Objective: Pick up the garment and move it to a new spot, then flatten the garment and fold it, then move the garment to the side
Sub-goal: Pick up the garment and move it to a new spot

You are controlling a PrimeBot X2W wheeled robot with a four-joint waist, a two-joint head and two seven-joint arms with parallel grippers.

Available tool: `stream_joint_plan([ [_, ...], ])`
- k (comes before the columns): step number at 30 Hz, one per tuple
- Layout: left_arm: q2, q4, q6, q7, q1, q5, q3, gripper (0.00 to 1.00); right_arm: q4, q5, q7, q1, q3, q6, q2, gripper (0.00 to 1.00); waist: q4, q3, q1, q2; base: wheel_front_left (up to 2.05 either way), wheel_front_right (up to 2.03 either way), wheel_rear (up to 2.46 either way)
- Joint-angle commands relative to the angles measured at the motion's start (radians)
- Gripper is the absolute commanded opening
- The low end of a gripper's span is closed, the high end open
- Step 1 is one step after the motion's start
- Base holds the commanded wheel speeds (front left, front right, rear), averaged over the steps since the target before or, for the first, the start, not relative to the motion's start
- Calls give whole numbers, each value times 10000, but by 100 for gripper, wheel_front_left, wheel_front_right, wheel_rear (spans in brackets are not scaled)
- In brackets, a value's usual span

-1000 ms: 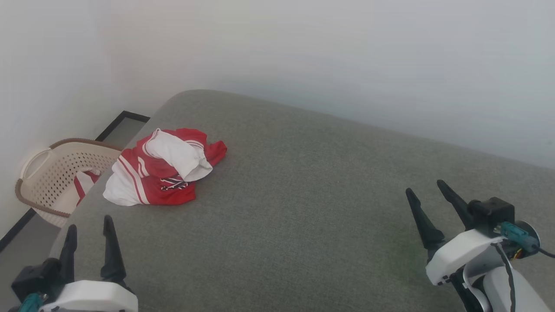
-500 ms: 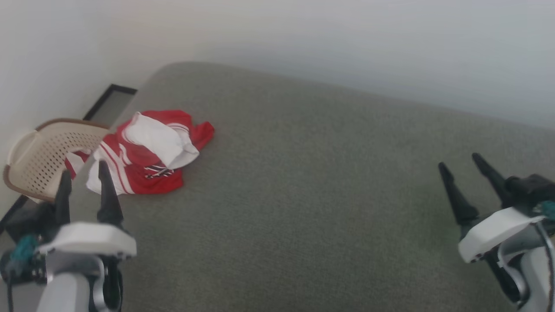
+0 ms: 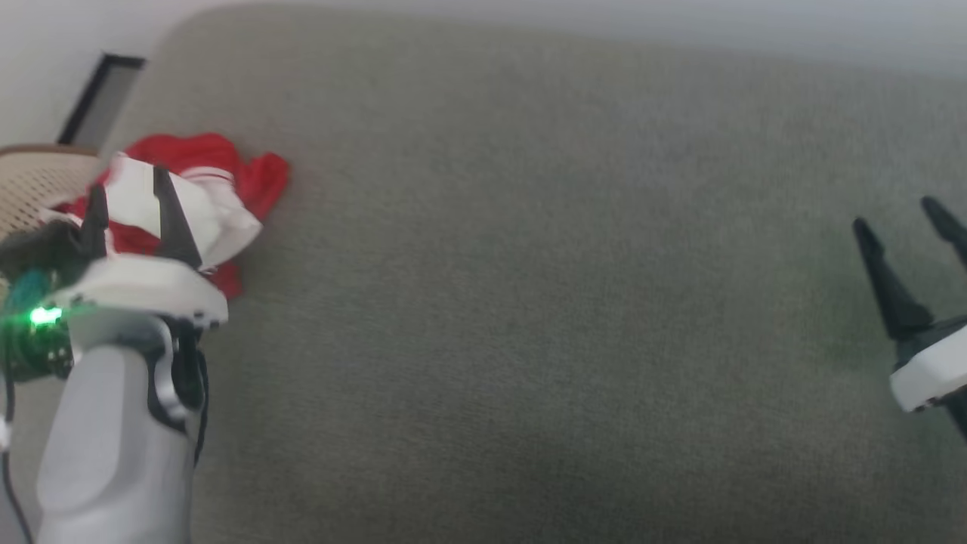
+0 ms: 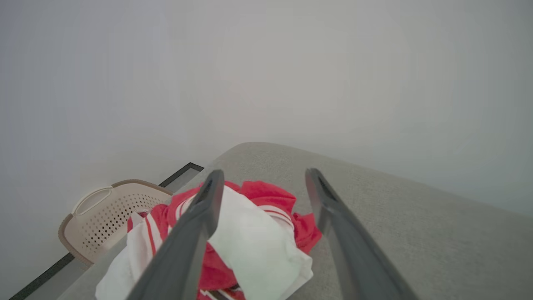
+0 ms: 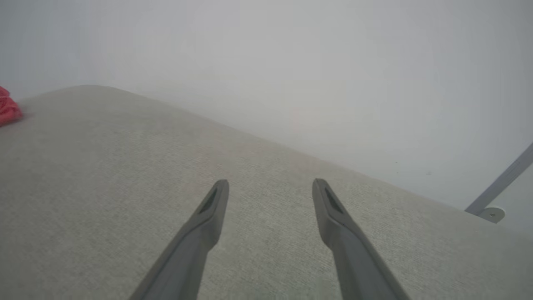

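The garment (image 3: 219, 189) is a crumpled red heap with a white sleeve on top, lying at the far left of the grey cushioned surface (image 3: 529, 264). In the left wrist view the garment (image 4: 254, 246) sits just beyond and between my two dark fingers. My left gripper (image 3: 128, 198) hovers over its near side, open and holding nothing. My right gripper (image 3: 899, 215) is open at the right edge of the head view, far from the cloth, above bare cushion (image 5: 104, 166). A sliver of the garment (image 5: 7, 110) shows at the left edge of the right wrist view.
A beige perforated laundry basket (image 4: 104, 212) stands on the floor just past the cushion's left edge, with red and white cloth inside. A pale wall runs behind the cushion. A grey rod with a round foot (image 5: 493, 196) stands at the far right.
The head camera has tilted down and shifted, so the whole scene slid up and left. My left gripper has moved forward from the near edge to over the garment. Both grippers stay open.
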Motion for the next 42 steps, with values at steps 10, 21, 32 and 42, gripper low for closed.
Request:
stream_joint_plan([
  [10,241,2976,659,983,-2169,85,-119,100,-792,344,194,-13,-380,1,-820,100,-481,1481,0,0,0,0,0],
  [21,145,5921,597,3274,-3595,-102,-564,95,-1317,526,619,96,-710,1,-1323,100,-478,1856,0,0,0,0,0],
  [32,258,6095,502,2886,-4286,101,-909,0,-1368,454,811,265,-965,1,-1214,100,-360,1621,0,0,0,0,0],
  [42,1075,4336,561,2633,-4450,607,-1319,0,-1163,222,731,534,-1246,1,-741,100,127,629,0,0,0,0,0],
])
